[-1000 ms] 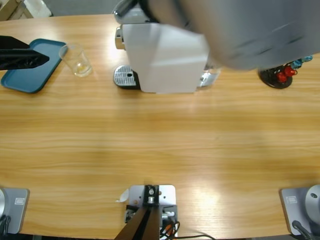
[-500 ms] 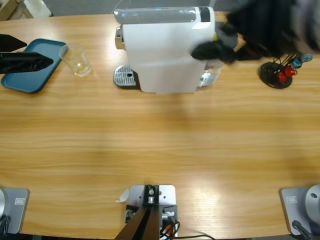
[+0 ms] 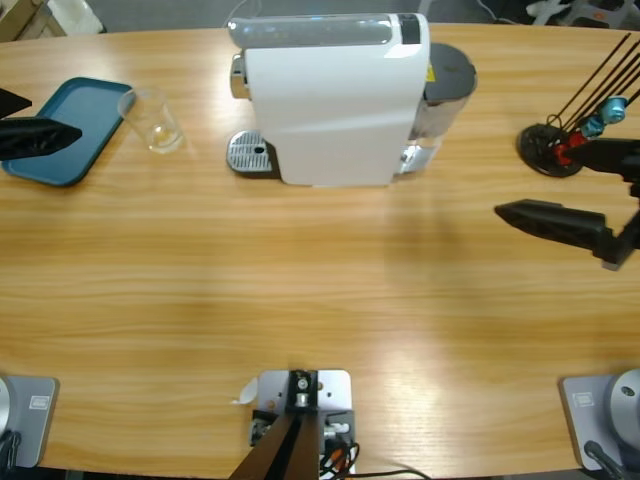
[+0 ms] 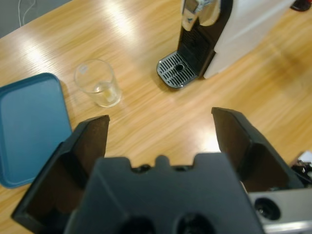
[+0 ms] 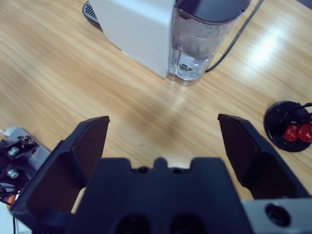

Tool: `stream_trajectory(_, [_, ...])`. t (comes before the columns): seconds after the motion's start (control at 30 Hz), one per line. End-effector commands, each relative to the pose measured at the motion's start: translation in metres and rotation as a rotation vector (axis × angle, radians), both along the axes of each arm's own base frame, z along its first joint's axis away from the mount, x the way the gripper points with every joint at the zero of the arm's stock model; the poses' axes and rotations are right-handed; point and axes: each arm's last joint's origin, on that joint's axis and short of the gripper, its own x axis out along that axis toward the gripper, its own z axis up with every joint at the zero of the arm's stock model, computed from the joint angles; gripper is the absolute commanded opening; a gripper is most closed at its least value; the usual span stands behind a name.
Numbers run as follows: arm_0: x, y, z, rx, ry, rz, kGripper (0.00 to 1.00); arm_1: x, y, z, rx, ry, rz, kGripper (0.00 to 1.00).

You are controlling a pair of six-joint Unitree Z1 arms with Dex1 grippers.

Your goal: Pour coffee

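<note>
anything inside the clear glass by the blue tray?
The small clear drinking glass holds only a faint shallow film at its base, colour unclear. It stands on bare wood beside the blue tray, nothing covering it.

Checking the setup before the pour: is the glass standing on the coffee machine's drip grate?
No, the glass stands on the table beside the blue tray, apart from the drip grate.

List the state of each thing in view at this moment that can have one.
Glass: upright on the table beside the tray, a thin film of liquid at its base.
Blue tray: bare.
Coffee machine: drip grate bare.
Left gripper: open, holding nothing.
Right gripper: open, holding nothing.
</note>
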Motion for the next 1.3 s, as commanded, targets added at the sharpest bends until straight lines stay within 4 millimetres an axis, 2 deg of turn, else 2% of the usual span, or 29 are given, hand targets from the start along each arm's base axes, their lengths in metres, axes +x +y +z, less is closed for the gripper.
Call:
stream_trajectory(0.03, [0.029, -0.001, -0.043, -0.006, 0.06, 0.102, 0.907, -0.011, -0.015, -0.006, 0.008, 0.019, 0.028, 1.0])
stream_trajectory(0.2, [0.063, -0.01, -0.066, 0.042, 0.061, 0.158, 0.961, -0.011, -0.013, -0.007, 0.015, 0.036, 0.026, 1.0])
stream_trajectory(0.33, [0.097, -0.005, -0.089, 0.096, 0.081, 0.27, 0.966, -0.009, -0.011, -0.009, 0.01, 0.048, 0.018, 1.0])
stream_trajectory(0.43, [0.11, 0.002, -0.103, 0.117, 0.111, 0.316, 0.973, -0.008, -0.009, -0.011, 0.004, 0.054, 0.012, 1.0])
stream_trajectory(0.73, [0.132, -0.012, -0.129, 0.074, 0.164, 0.246, 0.992, -0.007, -0.009, -0.015, 0.005, 0.052, 0.003, 1.0])
stream_trajectory(1.03, [0.154, -0.018, -0.15, 0.063, 0.165, 0.252, 0.996, -0.006, -0.009, -0.015, 0.006, 0.05, 0.002, 1.0])
stream_trajectory(1.3, [0.167, -0.016, -0.158, 0.056, 0.166, 0.262, 0.991, -0.006, -0.009, -0.016, 0.009, 0.05, 0.004, 1.0])
